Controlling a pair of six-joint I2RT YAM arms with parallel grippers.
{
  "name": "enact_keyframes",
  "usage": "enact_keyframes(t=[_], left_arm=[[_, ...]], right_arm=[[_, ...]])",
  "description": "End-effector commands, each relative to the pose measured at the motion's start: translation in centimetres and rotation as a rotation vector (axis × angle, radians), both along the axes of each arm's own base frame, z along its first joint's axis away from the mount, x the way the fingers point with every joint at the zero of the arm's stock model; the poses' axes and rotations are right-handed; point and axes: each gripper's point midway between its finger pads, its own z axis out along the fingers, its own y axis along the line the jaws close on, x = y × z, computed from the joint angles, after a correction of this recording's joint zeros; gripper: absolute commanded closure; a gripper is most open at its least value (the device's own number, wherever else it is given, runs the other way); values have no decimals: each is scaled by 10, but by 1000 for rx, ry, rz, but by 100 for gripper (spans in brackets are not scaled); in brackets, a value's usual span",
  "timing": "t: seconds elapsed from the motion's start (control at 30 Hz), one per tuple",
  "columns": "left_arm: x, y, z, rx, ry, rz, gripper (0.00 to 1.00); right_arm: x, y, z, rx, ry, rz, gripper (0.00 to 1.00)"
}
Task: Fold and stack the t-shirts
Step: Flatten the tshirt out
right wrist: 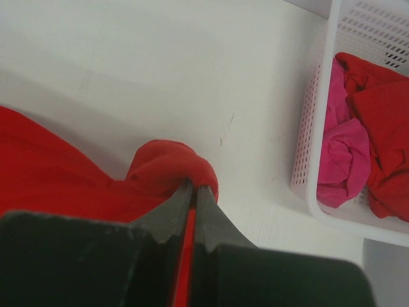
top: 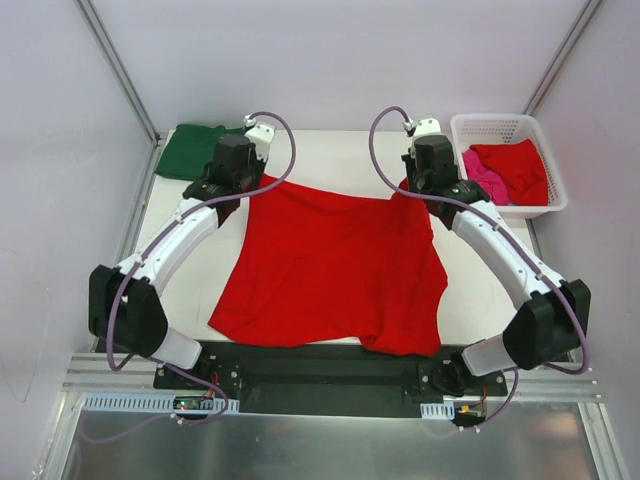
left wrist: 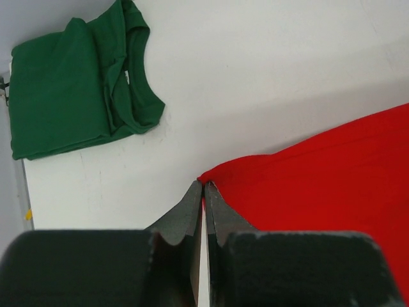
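So this looks like the start of folding the red t-shirt (top: pixel 340 270). Both arms have a far corner each. The left gripper (left wrist: pixel 203 185) is closed right down on one pointed corner of the cloth, jaws basically touching with only the thin edge of fabric between them. The right gripper (right wrist: pixel 193 187) is clamped on the other corner, and there the cloth bunches into a little rolled lump just past the fingertips.

My guess is the next move is to open both grippers, letting that far edge down onto the table. Both arms would need to let go together, or the edge between them will sag or skew. The lump on the right side might want shaking out first.

The shirt itself is bright red, thin and floppy. It slopes down from its raised far edge to the table (top: pixel 330 155) behind and between the two grippers. It isn't square though: the near hem is wavy, with a fold bulging at the near right corner.

The green t-shirt (left wrist: pixel 64 96) is already folded, collar showing, lying ahead of the left gripper and off to its left, apart from the red one. Off to the right of the right gripper sits the white basket (right wrist: pixel 307 147) with a crumpled pink t-shirt (right wrist: pixel 345 153) and a second red t-shirt (right wrist: pixel 383 115) inside, so plenty left to do.
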Motion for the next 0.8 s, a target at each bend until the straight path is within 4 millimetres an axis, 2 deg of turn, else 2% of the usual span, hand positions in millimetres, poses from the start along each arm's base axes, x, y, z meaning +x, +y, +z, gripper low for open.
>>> enact_keyframes(t=[0.0,0.03,0.07,0.13,0.17,0.2,0.23,0.27,0.3,0.33,0.4,0.47,0.53,0.57,0.6,0.67,0.7,0.73,0.77], left_arm=[[40,3,40,-69,-177,68,100],[47,2,29,-56,-156,71,100],[52,4,30,-50,-162,81,100],[59,3,21,-37,-146,86,100],[62,5,20,-30,-149,103,100],[63,6,18,-24,-146,111,94],[64,7,16,-21,-144,119,59],[64,9,15,-24,-146,130,40],[64,11,16,-20,-151,144,29],[62,13,20,-24,-163,150,5],[58,16,26,-29,-178,158,1],[53,18,31,-30,-186,158,1],[40,17,47,-61,-200,142,1],[34,17,48,-85,-191,138,1],[20,17,57,-106,-187,125,1],[2,4,55,-173,-144,62,1],[-10,3,63,-202,-151,45,1],[-21,0,50,-226,-106,34,1],[-29,-1,47,-241,-93,24,1]], right_arm=[[27,0,22,39,-113,-68,99],[31,2,15,28,-99,-71,99],[34,2,16,23,-101,-73,99],[38,1,11,8,-88,-81,99],[40,1,11,3,-86,-86,92],[39,0,11,-2,-82,-90,79],[40,-1,9,-9,-76,-94,60],[39,-2,8,-11,-75,-97,52],[39,-2,8,-9,-78,-102,37],[38,-3,9,-9,-80,-106,31],[36,-5,14,-7,-90,-114,20],[32,-8,20,-3,-99,-124,18],[25,-11,21,10,-91,-135,18],[20,-12,23,19,-93,-135,17],[12,-14,27,26,-94,-137,17],[0,-19,26,38,-86,-155,17],[-11,-23,32,51,-87,-160,17],[-19,-25,23,62,-66,-173,16],[-25,-25,21,74,-57,-174,17]])
